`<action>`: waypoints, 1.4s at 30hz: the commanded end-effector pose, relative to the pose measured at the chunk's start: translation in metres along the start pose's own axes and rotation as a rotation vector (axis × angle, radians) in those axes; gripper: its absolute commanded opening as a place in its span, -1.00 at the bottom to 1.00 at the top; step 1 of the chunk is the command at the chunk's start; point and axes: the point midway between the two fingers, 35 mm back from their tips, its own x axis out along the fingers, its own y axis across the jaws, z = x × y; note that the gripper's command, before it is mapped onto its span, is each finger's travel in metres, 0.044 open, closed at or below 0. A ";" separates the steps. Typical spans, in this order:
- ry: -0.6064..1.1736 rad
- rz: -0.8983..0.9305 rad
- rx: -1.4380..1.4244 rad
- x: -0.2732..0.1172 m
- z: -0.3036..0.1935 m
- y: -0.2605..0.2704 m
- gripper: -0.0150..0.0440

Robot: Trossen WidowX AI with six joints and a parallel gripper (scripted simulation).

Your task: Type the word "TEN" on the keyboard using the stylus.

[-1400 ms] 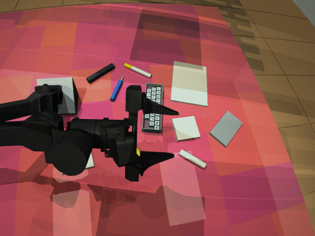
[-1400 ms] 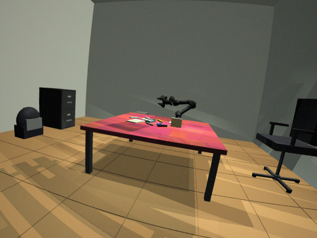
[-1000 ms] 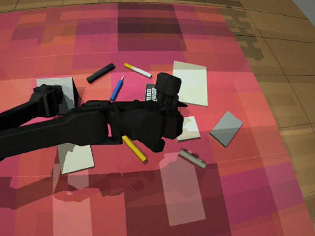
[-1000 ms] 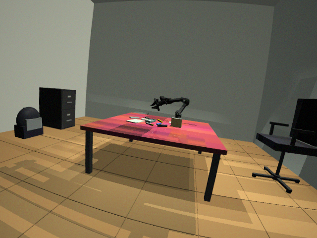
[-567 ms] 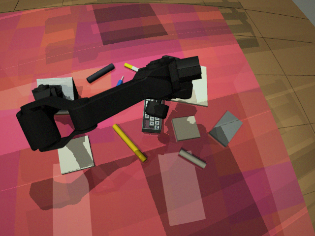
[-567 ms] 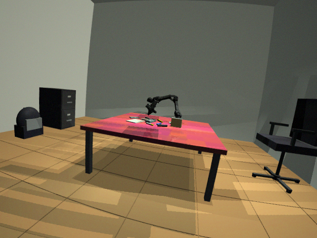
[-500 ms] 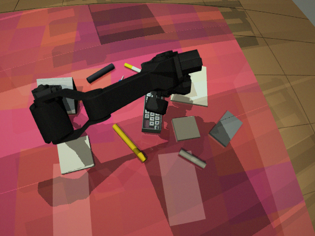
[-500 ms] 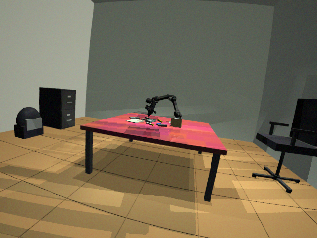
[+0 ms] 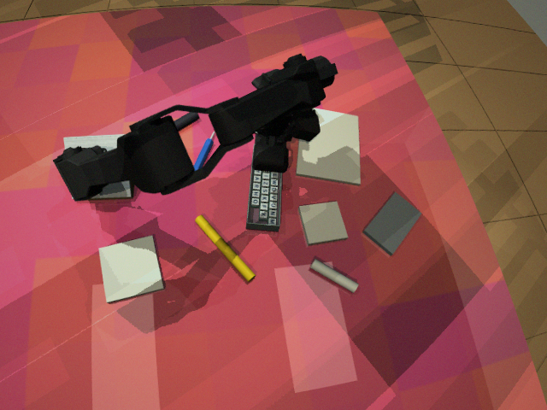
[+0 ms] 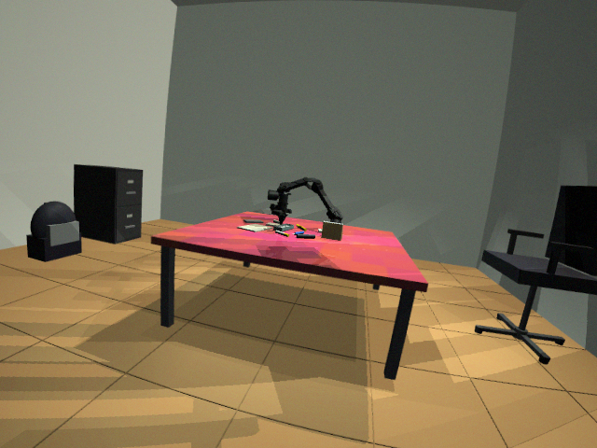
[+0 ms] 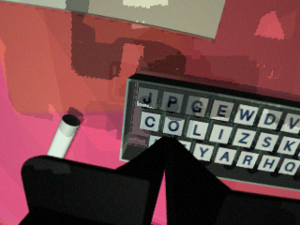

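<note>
My gripper [image 10: 282, 222] [image 11: 168, 143] points down above the keyboard [image 9: 264, 198] [image 11: 197, 128]. Its fingertips meet and hold nothing. In the wrist view the tips stand just below the O key [image 11: 173, 127] and cover part of the bottom row; no T key shows there. The E key [image 11: 224, 112] shows in the top row. The N key [image 9: 272, 220] is near the keyboard's lower end in the top view. The blue stylus [image 9: 202, 153] [image 10: 299, 233] with a thin pale tip lies on the desk left of the keyboard, partly under the arm in the top view.
A yellow stick [image 9: 226, 248] and a pale stick [image 9: 334, 275] lie below the keyboard. A black cylinder [image 9: 188, 120] is near the stylus. A large pale pad [image 9: 331, 154], smaller squares [image 9: 323, 222] [image 9: 132, 269] and a grey block [image 9: 391, 223] surround it. A white stick [image 11: 62, 138] shows beside the fingers.
</note>
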 end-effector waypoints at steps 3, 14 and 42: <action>-0.003 -0.002 0.009 -0.001 0.002 -0.001 -0.49; -0.003 -0.004 0.008 -0.001 0.002 -0.062 -0.49; -0.003 -0.007 0.008 -0.001 0.001 -0.123 -0.49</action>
